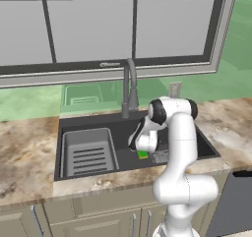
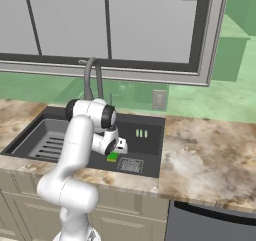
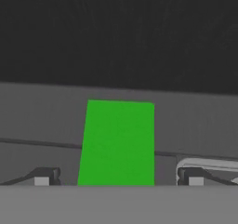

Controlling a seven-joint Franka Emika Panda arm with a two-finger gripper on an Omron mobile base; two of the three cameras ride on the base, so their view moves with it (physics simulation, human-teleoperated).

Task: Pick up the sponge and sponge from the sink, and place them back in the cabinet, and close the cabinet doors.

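Observation:
A bright green sponge lies flat on the floor of the black sink, beside the square drain. My arm reaches down into the basin. My gripper hangs just above the sponge. In the hand view the sponge fills the gap between the two fingertips, and the gripper is open, its tips standing on either side of the sponge. The cabinet and the cabinet doors are in view below the counter.
A grey slotted rack takes up the sink's left half. The grey gooseneck faucet rises behind the basin, close to my arm. Marble counter flanks the sink. A dark appliance sits below at right.

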